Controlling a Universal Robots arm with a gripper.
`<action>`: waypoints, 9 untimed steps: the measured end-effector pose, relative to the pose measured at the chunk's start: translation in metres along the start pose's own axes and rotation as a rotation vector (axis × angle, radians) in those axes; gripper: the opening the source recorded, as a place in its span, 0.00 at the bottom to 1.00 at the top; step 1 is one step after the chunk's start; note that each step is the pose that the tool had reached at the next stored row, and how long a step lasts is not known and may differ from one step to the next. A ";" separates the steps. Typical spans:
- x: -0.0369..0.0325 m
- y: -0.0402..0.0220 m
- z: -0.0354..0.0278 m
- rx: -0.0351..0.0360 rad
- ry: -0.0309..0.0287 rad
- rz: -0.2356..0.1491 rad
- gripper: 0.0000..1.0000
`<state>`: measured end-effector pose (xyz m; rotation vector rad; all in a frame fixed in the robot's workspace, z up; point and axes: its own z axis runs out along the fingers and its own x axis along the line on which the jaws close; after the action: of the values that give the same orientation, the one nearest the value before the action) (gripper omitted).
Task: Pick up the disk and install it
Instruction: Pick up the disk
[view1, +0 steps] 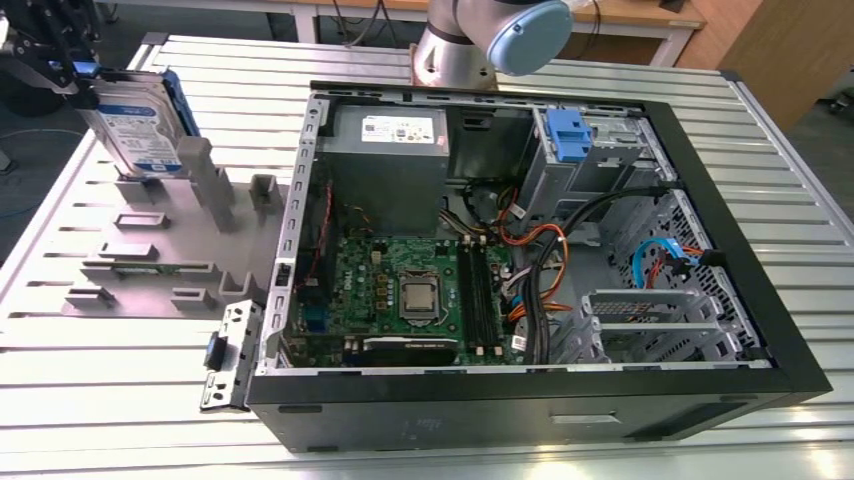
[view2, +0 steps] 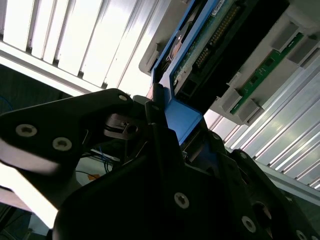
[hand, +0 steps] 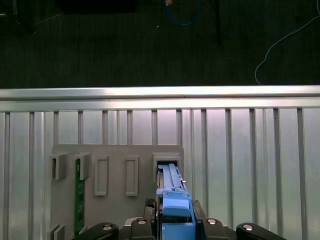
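Clamping its fingers on the top edge of the flat silver-grey, blue-railed disk (view1: 134, 125), the black gripper (view1: 78, 78) holds it upright at the grey slotted holder (view1: 200, 245), outside the open computer case (view1: 534, 400); a straight vertical lift should avoid binding.

Ribbed aluminium worktop (view1: 120, 400) spreads across the exterior view, its slats catching bright light at the lower left. At the upper middle of the frame, a wooden desk (view1: 614, 18) runs behind it, and at upper right there's a brown wooden panel (view1: 787, 50). In the first wrist view, dark floor (hand: 100, 45) lies beyond the worktop's edge, with a blue cable (hand: 185, 23) and a pale cable (hand: 280, 42) trailing over it.
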<state>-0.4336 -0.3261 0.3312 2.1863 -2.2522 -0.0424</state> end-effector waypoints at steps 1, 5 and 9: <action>0.0000 0.0000 -0.0014 0.0000 0.0000 0.000 0.36; -0.0001 0.0001 -0.0032 -0.0001 0.0000 0.000 0.36; -0.0001 0.0001 -0.0043 0.0000 0.0000 0.000 0.36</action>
<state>-0.4337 -0.3261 0.3355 2.1863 -2.2522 -0.0424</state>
